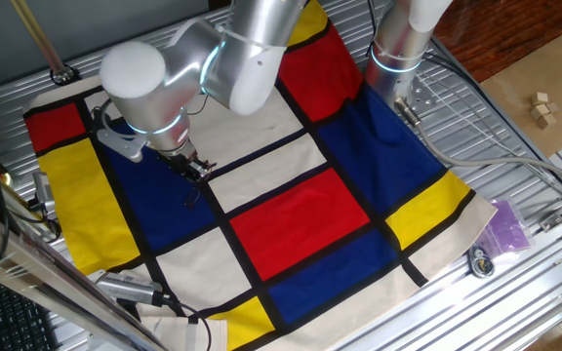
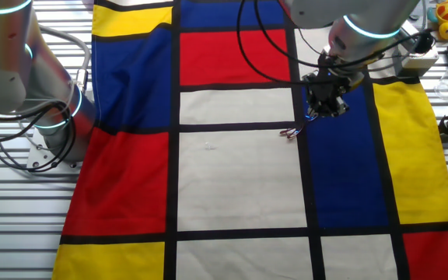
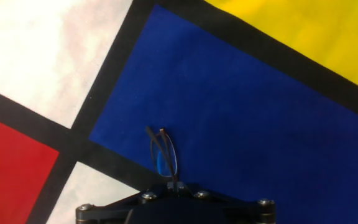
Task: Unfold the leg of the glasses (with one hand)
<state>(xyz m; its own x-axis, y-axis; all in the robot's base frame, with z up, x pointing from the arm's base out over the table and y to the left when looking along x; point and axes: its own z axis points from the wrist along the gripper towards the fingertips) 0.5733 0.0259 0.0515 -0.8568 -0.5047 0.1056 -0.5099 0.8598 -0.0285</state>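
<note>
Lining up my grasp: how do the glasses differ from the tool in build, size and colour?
The glasses are thin curved wire; the tool is a solid block with screws. The glasses are far smaller than the tool. The glasses have a dark frame with blue showing inside it; the tool is plain black. Both are dark and sit over the blue panel.

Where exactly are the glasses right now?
Find the blue cloth panel beside the yellow one. The gripper hangs over it with the glasses at its tip: a thin dark wire oval, finer and curved, unlike the cloth's broad straight black lines.
</note>
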